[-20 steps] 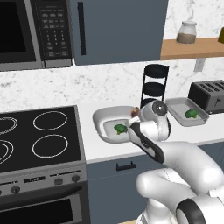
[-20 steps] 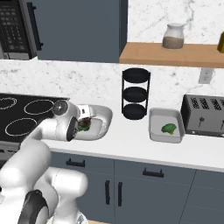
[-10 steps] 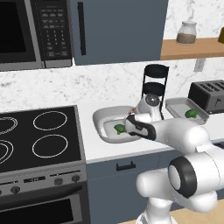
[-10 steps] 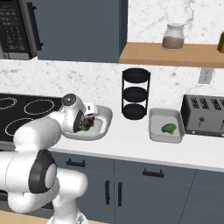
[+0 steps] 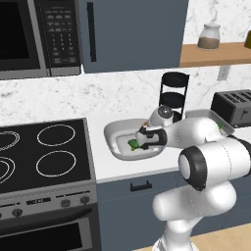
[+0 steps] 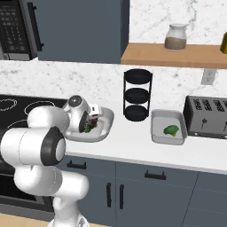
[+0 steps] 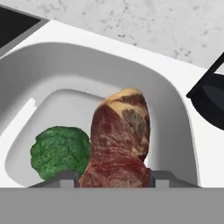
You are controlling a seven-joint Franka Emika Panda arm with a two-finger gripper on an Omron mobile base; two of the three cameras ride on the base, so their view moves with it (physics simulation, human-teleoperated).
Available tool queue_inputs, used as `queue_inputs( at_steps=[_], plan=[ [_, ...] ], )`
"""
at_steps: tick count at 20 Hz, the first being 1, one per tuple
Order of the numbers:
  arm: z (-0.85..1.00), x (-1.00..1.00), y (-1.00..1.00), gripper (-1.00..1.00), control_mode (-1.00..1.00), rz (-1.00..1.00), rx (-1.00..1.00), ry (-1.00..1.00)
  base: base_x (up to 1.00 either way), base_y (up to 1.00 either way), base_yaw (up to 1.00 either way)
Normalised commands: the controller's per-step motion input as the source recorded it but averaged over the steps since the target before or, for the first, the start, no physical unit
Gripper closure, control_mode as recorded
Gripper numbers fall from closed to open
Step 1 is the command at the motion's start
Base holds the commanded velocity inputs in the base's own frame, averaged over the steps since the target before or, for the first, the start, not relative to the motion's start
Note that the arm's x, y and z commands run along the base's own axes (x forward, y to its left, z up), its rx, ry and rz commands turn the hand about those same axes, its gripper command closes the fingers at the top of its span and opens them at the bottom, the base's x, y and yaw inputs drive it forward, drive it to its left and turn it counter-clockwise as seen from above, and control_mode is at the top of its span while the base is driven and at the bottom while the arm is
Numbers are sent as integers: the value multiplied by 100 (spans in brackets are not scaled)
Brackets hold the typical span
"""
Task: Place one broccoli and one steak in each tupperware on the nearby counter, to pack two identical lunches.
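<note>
My gripper (image 7: 113, 177) is shut on a red-brown marbled steak (image 7: 120, 140), which stands on end between the fingertips (image 7: 65, 178). It hangs low over the large oval tupperware (image 7: 168, 103), beside a green broccoli (image 7: 59, 151) that lies on its floor. From the base the gripper (image 5: 144, 138) reaches into that tupperware (image 5: 112, 131) with the broccoli (image 5: 133, 144) just left of it. The steak (image 6: 93, 119) shows at the hand above the large tupperware (image 6: 107, 119). The smaller rectangular tupperware (image 6: 156, 133) holds another broccoli (image 6: 171, 130) on the white counter (image 6: 133, 146).
A black three-tier rack (image 6: 137, 95) stands between the two containers. A toaster (image 6: 207, 116) sits at the far right and a black stove top (image 5: 44, 157) at the left. My white arm (image 5: 211, 147) covers most of the smaller container from the left side.
The hand has swung down and forward with the steak into the large tupperware. The elbow has come up and away from the cameras.
</note>
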Motion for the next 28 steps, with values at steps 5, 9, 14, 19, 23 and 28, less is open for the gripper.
queue_inputs(
  at_steps=[5,9,14,19,23,28],
  plan=[
    [-7,11,-1,-100,-100,0,-1,-2,0,0,0],
    [7,16,1,-100,-100,0,-19,-1,0,0,0],
    [27,1,0,-100,-100,0,-10,0,0,0,0],
    [43,-43,0,-100,-100,0,6,2,0,0,0],
    [50,-96,-8,-100,-100,-2,22,3,0,0,0],
    [83,-100,-12,-100,-100,0,16,0,0,0,0]
  ],
)
